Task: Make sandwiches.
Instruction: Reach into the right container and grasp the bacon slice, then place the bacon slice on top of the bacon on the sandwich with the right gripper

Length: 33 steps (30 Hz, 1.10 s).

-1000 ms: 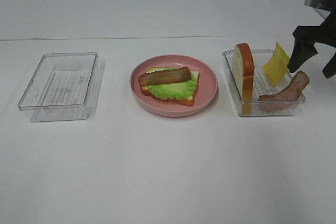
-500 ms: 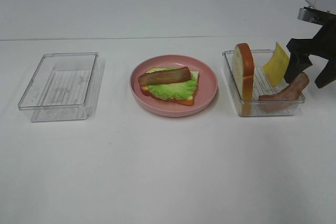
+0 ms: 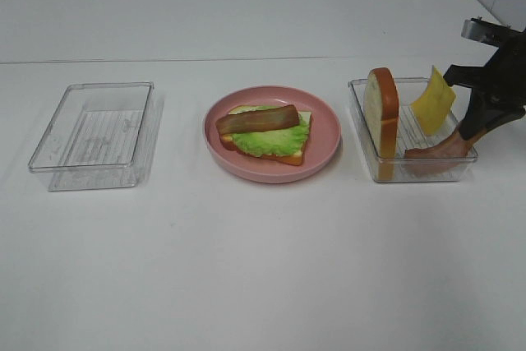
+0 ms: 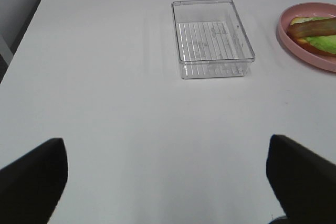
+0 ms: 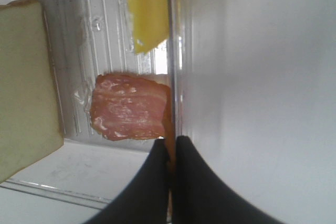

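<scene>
Brown bacon strip (image 3: 434, 152) lies in the clear right tray (image 3: 359, 121), its outer end raised over the tray's side wall. The right gripper (image 3: 470, 132) is clamped on that end. In the same tray a bread slice (image 3: 382, 111) stands on edge and a yellow cheese square (image 3: 433, 100) leans at the far side. The part-built sandwich (image 3: 265, 133), bread, lettuce and one bacon piece, sits on the pink plate (image 3: 329, 133) mid-table (image 3: 263, 269). The left tray (image 3: 107, 85) stands well apart. The left gripper (image 4: 165, 142) hovers wide apart, holding nothing.
</scene>
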Each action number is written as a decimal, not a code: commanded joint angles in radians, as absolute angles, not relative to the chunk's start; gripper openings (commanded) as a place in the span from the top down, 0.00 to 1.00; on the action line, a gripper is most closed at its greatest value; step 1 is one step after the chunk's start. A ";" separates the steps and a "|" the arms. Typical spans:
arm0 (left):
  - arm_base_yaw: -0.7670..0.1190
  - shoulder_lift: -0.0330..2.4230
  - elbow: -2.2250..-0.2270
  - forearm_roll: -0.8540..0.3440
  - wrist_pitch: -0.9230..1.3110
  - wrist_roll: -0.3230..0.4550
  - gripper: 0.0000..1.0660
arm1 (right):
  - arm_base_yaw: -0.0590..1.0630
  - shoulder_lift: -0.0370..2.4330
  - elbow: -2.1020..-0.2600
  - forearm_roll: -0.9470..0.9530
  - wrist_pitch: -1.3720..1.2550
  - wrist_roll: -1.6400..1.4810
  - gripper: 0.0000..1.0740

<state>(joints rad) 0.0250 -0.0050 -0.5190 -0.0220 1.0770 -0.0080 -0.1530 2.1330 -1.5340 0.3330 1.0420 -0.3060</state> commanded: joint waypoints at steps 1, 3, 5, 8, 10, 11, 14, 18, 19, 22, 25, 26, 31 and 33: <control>0.029 -0.022 -0.518 -0.030 1.074 -0.007 0.10 | -0.156 2.140 -1.539 0.326 1.053 -0.328 1.00; 0.029 -0.022 -0.518 -0.030 1.074 -0.007 0.10 | -0.156 2.139 -1.539 0.326 1.054 -0.338 1.00; 0.029 -0.022 -0.518 -0.030 1.074 -0.007 0.10 | -0.156 2.137 -1.539 0.326 1.055 -0.338 1.00; 0.029 -0.022 -0.518 -0.030 1.074 -0.007 0.10 | -0.156 2.133 -1.540 0.326 1.058 -0.338 1.00; 0.029 -0.022 -0.518 -0.030 1.074 -0.007 0.10 | -0.156 2.132 -1.540 0.326 1.063 -0.338 1.00; 0.029 -0.022 -0.518 -0.030 1.074 -0.007 0.10 | -0.155 2.124 -1.540 0.326 1.065 -0.338 1.00; 0.029 -0.022 -0.518 -0.030 1.074 -0.007 0.10 | -0.155 2.101 -1.540 0.326 1.066 -0.338 1.00; 0.029 -0.022 -0.518 -0.030 1.074 -0.007 0.10 | -0.155 2.057 -1.540 0.325 1.066 -0.340 1.00; 0.029 -0.022 -0.518 -0.030 1.074 -0.007 0.10 | -0.155 2.043 -1.540 0.330 1.067 -0.340 1.00; 0.029 -0.022 -0.518 -0.030 1.074 -0.007 0.10 | -0.155 2.006 -1.540 0.356 1.075 -0.341 1.00; 0.029 -0.022 -0.518 -0.030 1.074 -0.007 0.10 | -0.142 1.944 -1.540 0.354 1.081 -0.341 1.00; 0.029 -0.022 -0.518 -0.030 1.074 -0.007 0.10 | -0.142 1.944 -1.540 0.354 1.081 -0.341 1.00; 0.029 -0.022 -0.518 -0.030 1.074 -0.007 0.10 | -0.065 1.834 -1.540 0.355 1.080 -0.341 1.00; 0.029 -0.022 -0.518 -0.030 1.074 -0.007 0.10 | -0.014 1.803 -1.540 0.347 1.075 -0.341 1.00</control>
